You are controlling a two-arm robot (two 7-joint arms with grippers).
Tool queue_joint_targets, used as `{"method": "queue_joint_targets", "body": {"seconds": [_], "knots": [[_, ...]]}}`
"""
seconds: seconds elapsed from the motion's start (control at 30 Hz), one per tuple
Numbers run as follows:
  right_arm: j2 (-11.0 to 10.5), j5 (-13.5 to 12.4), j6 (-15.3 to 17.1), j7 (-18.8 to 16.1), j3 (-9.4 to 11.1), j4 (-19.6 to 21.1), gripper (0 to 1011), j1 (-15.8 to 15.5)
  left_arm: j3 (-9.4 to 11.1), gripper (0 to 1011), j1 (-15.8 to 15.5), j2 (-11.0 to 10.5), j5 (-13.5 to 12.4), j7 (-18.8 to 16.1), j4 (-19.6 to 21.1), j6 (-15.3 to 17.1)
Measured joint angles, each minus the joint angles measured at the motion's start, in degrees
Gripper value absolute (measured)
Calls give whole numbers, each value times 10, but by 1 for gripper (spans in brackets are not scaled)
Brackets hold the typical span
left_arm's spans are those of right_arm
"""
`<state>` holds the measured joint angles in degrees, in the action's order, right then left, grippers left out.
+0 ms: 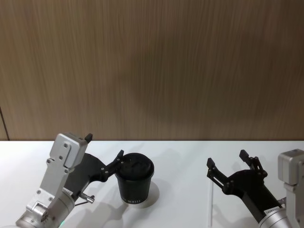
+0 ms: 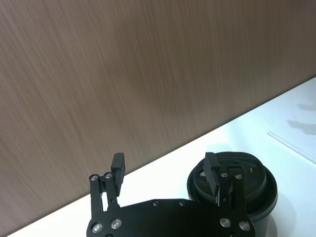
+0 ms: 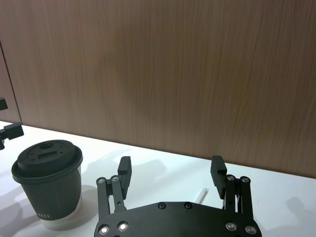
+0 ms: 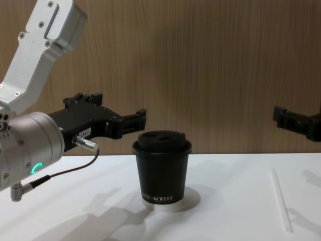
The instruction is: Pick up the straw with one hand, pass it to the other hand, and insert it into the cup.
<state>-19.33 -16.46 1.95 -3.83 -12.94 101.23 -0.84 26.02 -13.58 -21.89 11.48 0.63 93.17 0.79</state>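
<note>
We see the straw [image 1: 210,204], thin, straight white plastic, lying flat on the smooth white table [image 1: 180,156] near its front right edge, apart from the matte black lidded paper cup [image 1: 135,178]. The right gripper [image 1: 226,158] hovers over it, angular fingers spread and empty. The left gripper [image 1: 104,146], equally spread, sits beside the cup's lid.

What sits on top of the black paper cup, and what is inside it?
A black plastic lid sits on the cup. The lid hides whatever is inside. The white straw lies apart on the table.
</note>
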Motion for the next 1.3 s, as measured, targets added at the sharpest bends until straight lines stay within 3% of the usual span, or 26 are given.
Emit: {"method": "queue_joint_targets", "body": {"seconds": [1.3], "knots": [[-2,2,11,0,1,2,1001,-1,0,1000,0,0,0,0,0,0]]}}
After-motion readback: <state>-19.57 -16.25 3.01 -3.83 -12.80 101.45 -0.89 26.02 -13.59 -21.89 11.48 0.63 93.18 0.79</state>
